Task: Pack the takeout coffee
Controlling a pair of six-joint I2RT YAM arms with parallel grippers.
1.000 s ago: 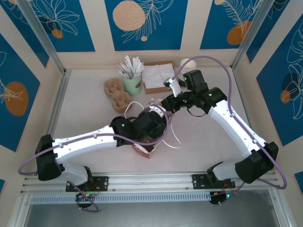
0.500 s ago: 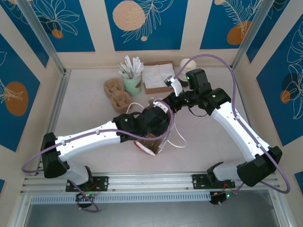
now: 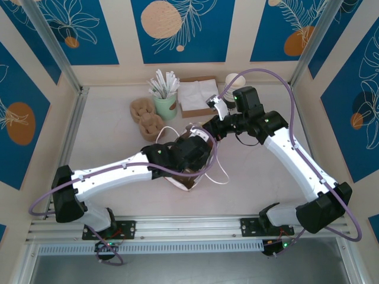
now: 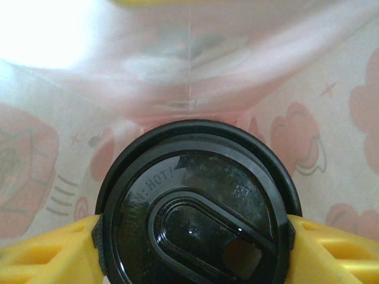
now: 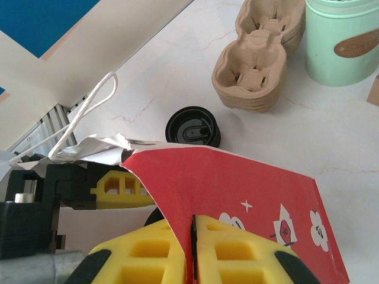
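Coffee: the takeout coffee [image 4: 198, 201] sits down inside the bag, its black lid facing the left wrist camera, "HOT" embossed on top, pink-lit bag wall all around it.
Left claw: the left claw [image 4: 195, 253] pinches the cup, one yellow finger [image 4: 53, 254] pressed to each side just under the lid rim, spread only as wide as the cup.
Bag: red-and-white bag [image 5: 237, 189] lies tilted on the table, mouth towards the left arm, white handle loop [image 5: 89, 112] trailing loose.
Right claw: the right claw [image 5: 193, 236] has its fingers pressed together on the bag's red rim, holding that edge up.
View by view: from above, the left claw [image 3: 192, 152] covers the bag's mouth and a red corner of the bag [image 3: 185, 183] pokes out below it; the left wrist camera gives the lid itself. The right wrist camera adds a low stack of black lids [image 5: 192, 127] just beyond the bag, the pulp cup carriers [image 5: 254, 77] and a mint-green holder [image 5: 343, 41].
Since a second ago: the left arm has barely moved, the right claw [image 3: 208, 127] has risen slightly, and the bag sits about where it was.
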